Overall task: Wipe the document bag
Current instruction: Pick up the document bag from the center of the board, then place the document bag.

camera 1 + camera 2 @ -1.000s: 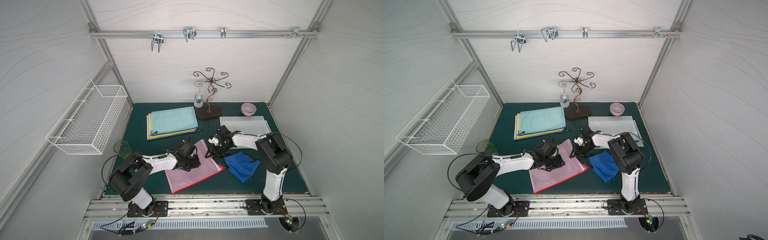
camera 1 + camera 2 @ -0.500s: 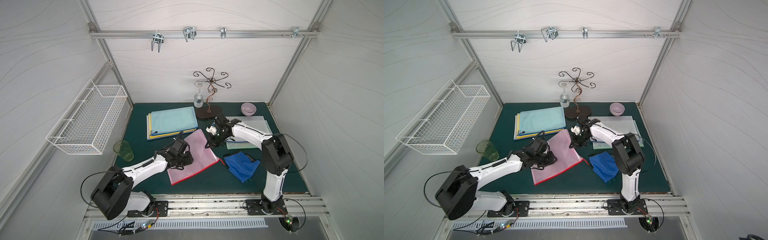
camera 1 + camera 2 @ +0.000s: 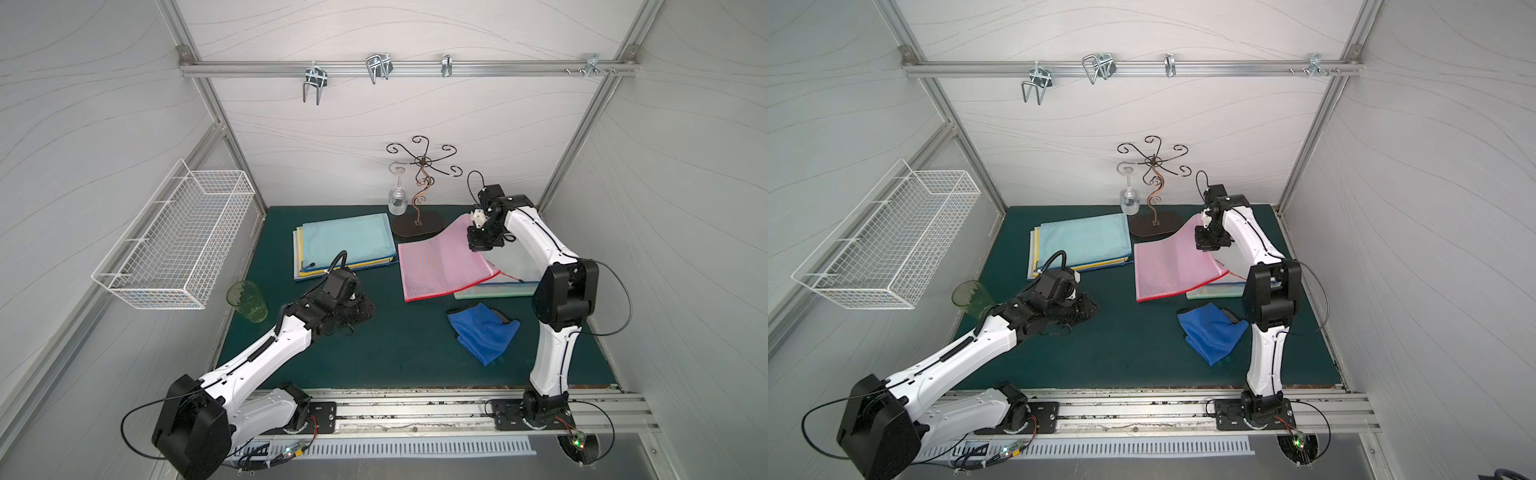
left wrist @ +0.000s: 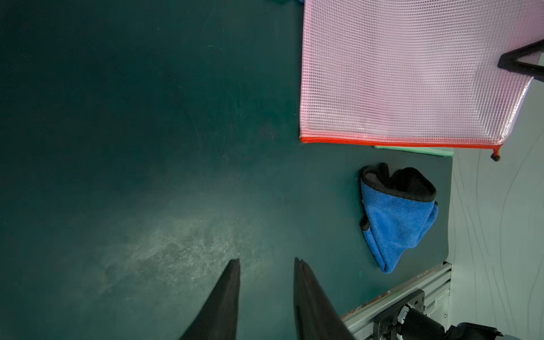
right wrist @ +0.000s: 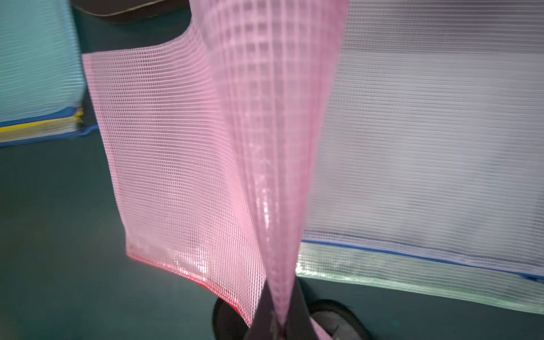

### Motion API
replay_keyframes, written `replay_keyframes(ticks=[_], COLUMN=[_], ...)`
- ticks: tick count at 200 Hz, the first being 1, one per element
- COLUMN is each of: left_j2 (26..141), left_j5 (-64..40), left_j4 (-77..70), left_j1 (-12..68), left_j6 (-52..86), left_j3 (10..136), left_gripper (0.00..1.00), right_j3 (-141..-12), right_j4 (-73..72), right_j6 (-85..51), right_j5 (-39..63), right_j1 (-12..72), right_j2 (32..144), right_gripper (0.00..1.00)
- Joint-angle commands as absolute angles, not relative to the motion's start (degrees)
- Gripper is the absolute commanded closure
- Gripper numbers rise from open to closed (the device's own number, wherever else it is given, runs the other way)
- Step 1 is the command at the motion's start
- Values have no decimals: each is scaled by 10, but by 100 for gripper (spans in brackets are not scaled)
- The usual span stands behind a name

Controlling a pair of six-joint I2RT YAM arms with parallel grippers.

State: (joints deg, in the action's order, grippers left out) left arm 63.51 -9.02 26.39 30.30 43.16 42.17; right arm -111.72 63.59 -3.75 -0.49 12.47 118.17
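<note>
Green mat [image 3: 395,353] lies under pink document bag [image 3: 436,266], between white walls [image 3: 332,137].

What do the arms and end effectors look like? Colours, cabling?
Left arm and right arm: white links, black joint housings, black cable looped at each wrist. Left end effector and right end effector: black, with tapered fingers.

Right wrist shot is kinda blurry, and the pink document bag [image 5: 182,164] runs off its top edge, hiding part of the white bag [image 5: 426,147] beneath. In a top view the left gripper [image 3: 367,310] is just a dark blob.
</note>
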Motion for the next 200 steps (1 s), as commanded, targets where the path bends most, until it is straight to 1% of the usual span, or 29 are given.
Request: replay_keyframes(ticks=[1,47,77,107,149,200], left_j2=[642,664,677,686,712,754], left_j5=[-83,-89,-96,-103,-111,-125], left_j4=[277,286,287,293,300,304], left_j1=[296,280,260,242,225,218], left_j6=[414,404,400,395,386,375], left_j3=[436,459,467,481,502,531], left_gripper=[66,66,66,66,66,66], right_j3=[-1153,-1182,-1166,-1147,-1129,-1141], right_j4=[671,659,624,589,550,550], right_j6=[42,90,152,180,203,177], right_j5=[-68,-152,-207,-235,-234,-203], right_j1=[97,49,29,1,-34,-33], right_j2=[1215,1261,1275,1281,1286,1312], right_gripper=[100,100,100,100,100,100])
